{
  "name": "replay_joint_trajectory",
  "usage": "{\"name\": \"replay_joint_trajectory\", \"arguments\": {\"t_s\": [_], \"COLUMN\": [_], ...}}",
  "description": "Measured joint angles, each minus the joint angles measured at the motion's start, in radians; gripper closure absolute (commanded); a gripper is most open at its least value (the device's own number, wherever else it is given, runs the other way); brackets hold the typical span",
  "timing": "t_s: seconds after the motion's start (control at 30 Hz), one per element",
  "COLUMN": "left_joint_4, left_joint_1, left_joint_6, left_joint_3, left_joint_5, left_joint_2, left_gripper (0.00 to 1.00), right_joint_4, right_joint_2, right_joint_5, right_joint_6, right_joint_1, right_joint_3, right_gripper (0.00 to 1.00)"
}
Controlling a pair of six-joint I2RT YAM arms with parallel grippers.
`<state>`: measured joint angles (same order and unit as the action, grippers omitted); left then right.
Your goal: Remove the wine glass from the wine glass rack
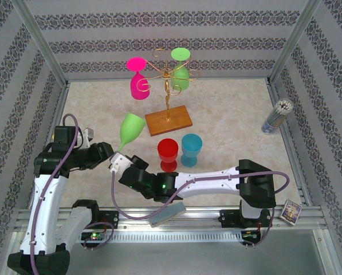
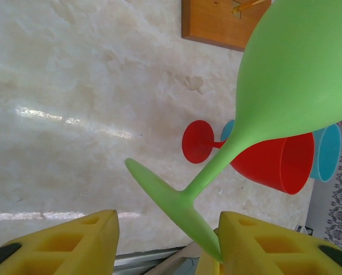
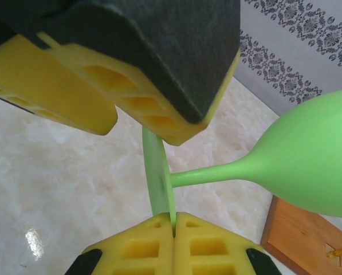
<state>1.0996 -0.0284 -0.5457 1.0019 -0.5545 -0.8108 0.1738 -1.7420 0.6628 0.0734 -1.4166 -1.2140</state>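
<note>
A light green wine glass (image 1: 132,127) (image 2: 297,74) (image 3: 314,154) hangs tilted in the air in front of the wine glass rack (image 1: 168,86), clear of its gold arms. My right gripper (image 1: 117,162) (image 3: 173,220) is shut on the rim of the glass's foot. My left gripper (image 1: 106,152) (image 2: 168,222) stands open around the same foot, which leans against one yellow pad (image 2: 245,240) and stays apart from the other. The rack's brown wooden base (image 1: 168,120) (image 2: 216,23) (image 3: 291,240) lies just beyond the bowl.
A pink glass (image 1: 138,80) and another green glass (image 1: 181,71) hang upside down on the rack. A red glass (image 1: 167,152) (image 2: 274,163) and a blue glass (image 1: 191,148) (image 2: 328,152) stand on the table near my right arm. A cup of sticks (image 1: 275,117) stands at the right wall.
</note>
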Motion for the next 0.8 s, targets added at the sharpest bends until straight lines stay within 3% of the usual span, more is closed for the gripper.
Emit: {"name": "replay_joint_trajectory", "arguments": {"t_s": [0.8], "left_joint_4": [-0.079], "left_joint_1": [0.000], "left_joint_6": [-0.055], "left_joint_3": [-0.054], "left_joint_5": [-0.079], "left_joint_2": [-0.010], "left_gripper": [0.71], "right_joint_4": [0.022], "right_joint_2": [-0.020], "right_joint_5": [0.017], "right_joint_6": [0.013], "right_joint_1": [0.000], "right_joint_3": [0.000], "right_gripper": [1.00]}}
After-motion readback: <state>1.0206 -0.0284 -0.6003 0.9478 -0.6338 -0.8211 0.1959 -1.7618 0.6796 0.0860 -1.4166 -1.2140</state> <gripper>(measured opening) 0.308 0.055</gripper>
